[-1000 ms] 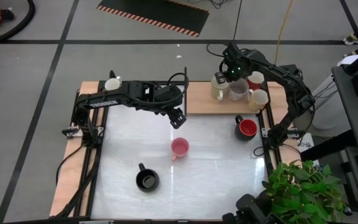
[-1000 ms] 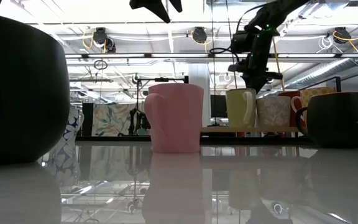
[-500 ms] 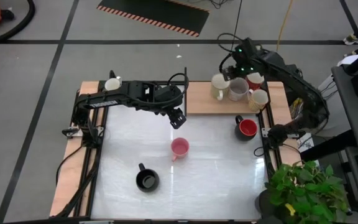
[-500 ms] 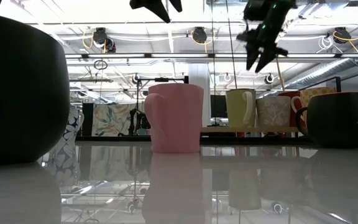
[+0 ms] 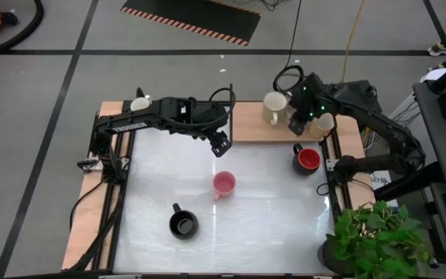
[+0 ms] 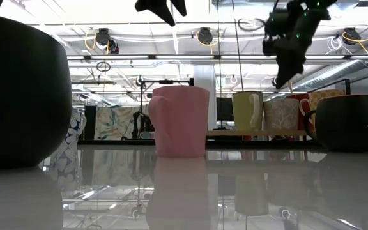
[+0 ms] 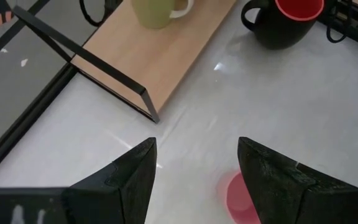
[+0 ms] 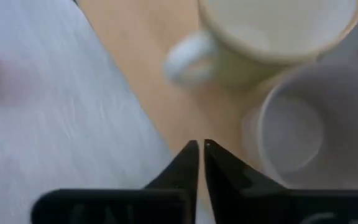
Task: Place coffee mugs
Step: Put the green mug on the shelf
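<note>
Grey mug (image 8: 294, 127) on wooden board (image 5: 250, 124), mostly hidden under right gripper (image 5: 297, 124) from overhead; sits just beside closed, empty jaws, cream mug (image 5: 272, 108) at ten o'clock. Pink mug (image 5: 224, 184) mid-table, at six o'clock below left gripper (image 5: 220, 144), jaws apart, empty.

— Any writing you can make out from here, a label or a number on anything?

— Yes, white lettering on the left arm, roughly "TROSSEN"; nothing readable on the mugs or the table.

— And that striped strip (image 5: 191, 21) on the floor past the table?

— Only orange and black hazard stripes, no words on it.
</note>
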### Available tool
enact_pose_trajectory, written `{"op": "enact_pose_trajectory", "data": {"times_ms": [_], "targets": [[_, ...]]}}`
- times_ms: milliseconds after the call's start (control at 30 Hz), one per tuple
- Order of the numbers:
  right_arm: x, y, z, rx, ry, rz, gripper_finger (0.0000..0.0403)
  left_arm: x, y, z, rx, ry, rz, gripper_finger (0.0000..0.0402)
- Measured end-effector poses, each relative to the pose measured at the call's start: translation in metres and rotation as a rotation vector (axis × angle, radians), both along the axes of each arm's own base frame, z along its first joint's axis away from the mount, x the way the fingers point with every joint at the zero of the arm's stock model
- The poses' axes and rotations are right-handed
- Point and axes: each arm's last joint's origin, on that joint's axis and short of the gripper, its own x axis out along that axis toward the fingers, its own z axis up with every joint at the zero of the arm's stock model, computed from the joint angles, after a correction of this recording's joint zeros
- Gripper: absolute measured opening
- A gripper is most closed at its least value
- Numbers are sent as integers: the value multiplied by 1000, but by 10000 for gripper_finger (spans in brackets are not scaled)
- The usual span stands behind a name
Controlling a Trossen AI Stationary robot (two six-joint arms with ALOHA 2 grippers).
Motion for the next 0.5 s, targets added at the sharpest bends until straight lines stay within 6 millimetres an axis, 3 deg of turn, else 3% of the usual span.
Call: {"op": "enact_pose_trajectory", "data": {"times_ms": [233,500], "targets": [[-2,1,-35,65,130,-36,4,4,0,3,2,-50,3,227],[0,-7,-50,-17,274,-4,1,12,1,10,-4,-165,21,227]]}}
